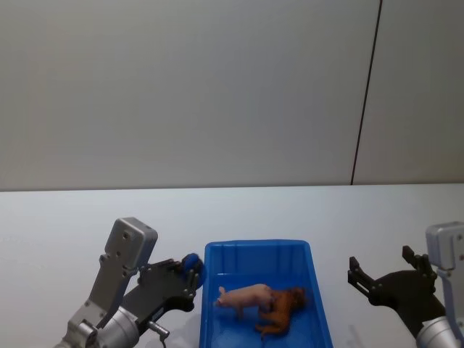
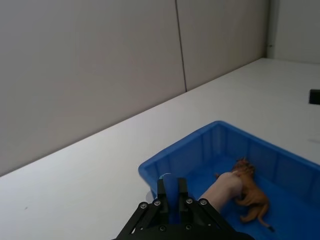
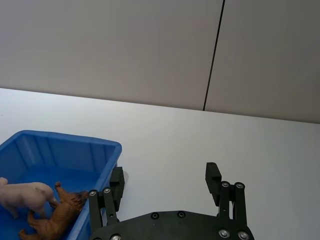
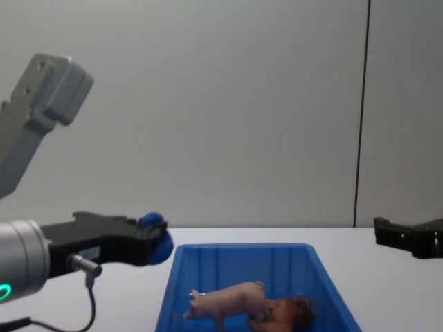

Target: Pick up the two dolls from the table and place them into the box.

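Note:
The blue box (image 1: 217, 255) stands on the white table (image 1: 58, 225) in front of me. Both dolls lie inside it, touching: the pale pink pig (image 1: 246, 296) (image 4: 232, 299) and, to its right, the reddish-brown lion (image 1: 284, 308) (image 2: 252, 196) (image 3: 55, 220). My left gripper (image 1: 187, 274) (image 2: 170, 192) hovers just left of the box's far left corner, shut on a small flat blue thing (image 1: 191, 262) (image 4: 154, 223). To the right of the box, above the table, my right gripper (image 1: 383, 267) (image 3: 165, 177) is open with nothing between its fingers.
Bare white table stretches behind and to both sides of the box. A plain grey wall with a dark vertical seam (image 1: 366, 94) stands behind the table.

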